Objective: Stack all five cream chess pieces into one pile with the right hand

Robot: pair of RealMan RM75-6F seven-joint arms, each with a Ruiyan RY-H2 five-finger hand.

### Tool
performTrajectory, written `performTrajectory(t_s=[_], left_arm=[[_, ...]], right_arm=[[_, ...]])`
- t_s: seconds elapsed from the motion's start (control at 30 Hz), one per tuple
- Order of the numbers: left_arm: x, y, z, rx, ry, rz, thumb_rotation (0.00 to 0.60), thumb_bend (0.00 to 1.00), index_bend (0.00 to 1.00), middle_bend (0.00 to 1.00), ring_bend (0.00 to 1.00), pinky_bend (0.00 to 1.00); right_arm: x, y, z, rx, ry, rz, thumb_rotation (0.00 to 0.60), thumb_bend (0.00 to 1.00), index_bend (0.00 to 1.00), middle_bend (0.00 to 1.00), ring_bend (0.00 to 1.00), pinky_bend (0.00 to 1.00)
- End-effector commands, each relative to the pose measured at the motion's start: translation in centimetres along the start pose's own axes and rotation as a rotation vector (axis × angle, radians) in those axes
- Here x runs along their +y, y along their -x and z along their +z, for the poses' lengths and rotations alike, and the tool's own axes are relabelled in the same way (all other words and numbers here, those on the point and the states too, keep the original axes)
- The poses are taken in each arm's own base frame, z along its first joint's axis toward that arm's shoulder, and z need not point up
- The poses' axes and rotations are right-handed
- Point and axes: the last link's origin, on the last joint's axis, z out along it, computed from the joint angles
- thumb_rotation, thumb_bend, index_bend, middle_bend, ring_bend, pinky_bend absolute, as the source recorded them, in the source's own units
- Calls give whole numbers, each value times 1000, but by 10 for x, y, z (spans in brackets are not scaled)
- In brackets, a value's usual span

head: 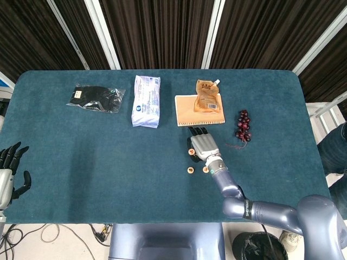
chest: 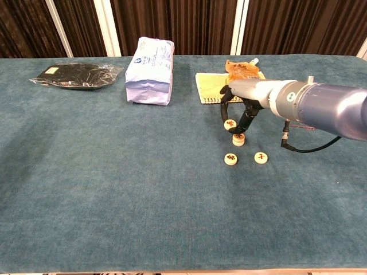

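On the blue table, the right hand pinches a chess piece; best lowered squarely onto the pile.

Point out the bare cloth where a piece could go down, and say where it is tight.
Open cloth spans the near half, below the black packet and white pack. It is tight under the right robot hand: held piece, stack, two loose pieces, notebook behind, grapes on the right.

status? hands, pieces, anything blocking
Right hand holds one cream piece above a small pile. Left hand open, idle at table edge. Two pieces loose on the cloth. Nothing blocking.
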Motion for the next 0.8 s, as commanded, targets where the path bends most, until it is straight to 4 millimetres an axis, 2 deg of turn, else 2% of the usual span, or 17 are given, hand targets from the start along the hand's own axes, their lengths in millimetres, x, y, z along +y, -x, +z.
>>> performTrajectory(t_s=[0.03, 0.8], left_arm=[[0, 0, 0, 1, 1, 4, 600, 624, 134, 1, 0, 0], [0, 0, 0, 1, 0, 6, 600, 624, 134, 1, 0, 0]], right_arm=[[2, 2, -3, -7, 0, 1, 600, 407, 528, 0, 0, 0], [16, 11, -10, -22, 14, 6, 600, 406, 528, 0, 0, 0]])
